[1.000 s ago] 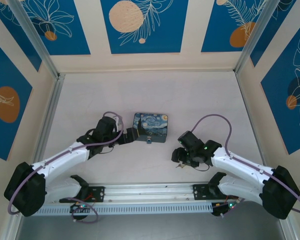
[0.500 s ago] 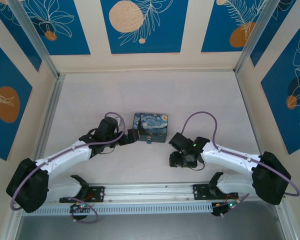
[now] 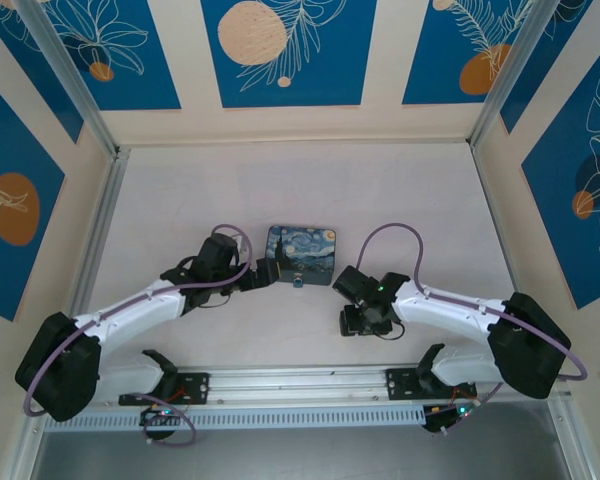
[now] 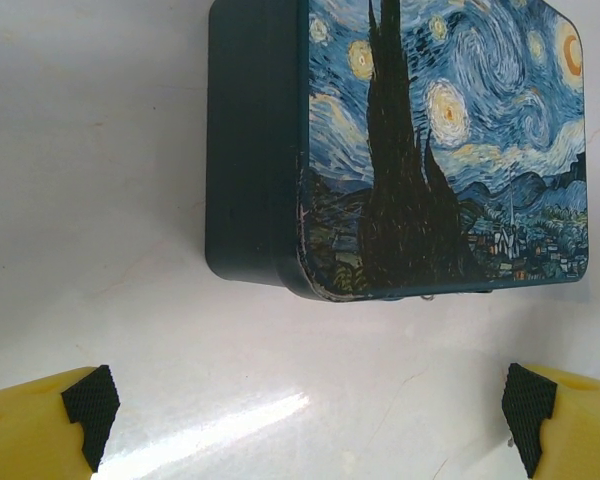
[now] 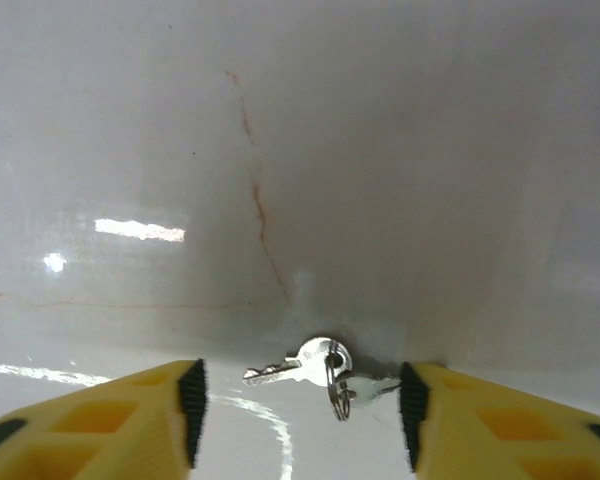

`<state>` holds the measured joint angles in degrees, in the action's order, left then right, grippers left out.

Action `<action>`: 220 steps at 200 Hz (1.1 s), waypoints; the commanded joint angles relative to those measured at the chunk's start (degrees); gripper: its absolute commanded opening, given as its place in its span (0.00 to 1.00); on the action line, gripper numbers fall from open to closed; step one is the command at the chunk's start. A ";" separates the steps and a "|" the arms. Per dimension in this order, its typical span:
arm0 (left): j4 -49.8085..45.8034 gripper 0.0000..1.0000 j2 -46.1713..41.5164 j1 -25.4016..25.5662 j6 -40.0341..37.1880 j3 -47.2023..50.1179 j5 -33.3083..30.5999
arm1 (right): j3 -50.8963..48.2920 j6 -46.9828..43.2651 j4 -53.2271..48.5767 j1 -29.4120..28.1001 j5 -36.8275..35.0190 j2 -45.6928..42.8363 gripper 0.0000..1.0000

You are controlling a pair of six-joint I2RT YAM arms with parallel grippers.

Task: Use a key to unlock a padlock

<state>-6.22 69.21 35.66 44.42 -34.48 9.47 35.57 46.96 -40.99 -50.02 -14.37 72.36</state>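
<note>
Now key (image 5: 315,358) lies between right hand's (image 5: 302,412) parted jaws, seemingly untouched.

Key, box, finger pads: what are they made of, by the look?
Key: silvery metal, shiny, glints. Box: likely tin or card; glossy printed lid, plain dark teal sides. Pads: black, ridged, probably rubber.

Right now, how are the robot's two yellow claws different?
The left gripper has its jaws very wide; the right gripper has them closer together. The left gripper faces the painted box; the right gripper straddles the key lying on the table. Both have yellow fingers with black pads, and neither holds anything.
</note>
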 commanded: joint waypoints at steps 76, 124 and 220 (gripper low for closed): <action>0.95 1.00 1.76 0.62 -1.45 -2.45 1.50 | 3.16 2.39 1.24 -4.82 4.14 -0.52 0.54; 1.03 1.00 1.44 0.53 -1.39 -2.19 1.21 | 1.78 10.75 -1.61 -5.28 2.74 -4.90 0.62; 1.59 1.00 3.03 0.63 -1.52 -3.23 1.60 | -3.85 20.26 4.51 -6.19 7.21 -8.32 0.67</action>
<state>-5.19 71.83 35.73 44.42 -35.73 10.09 32.05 64.71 -37.71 -55.92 -8.08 63.26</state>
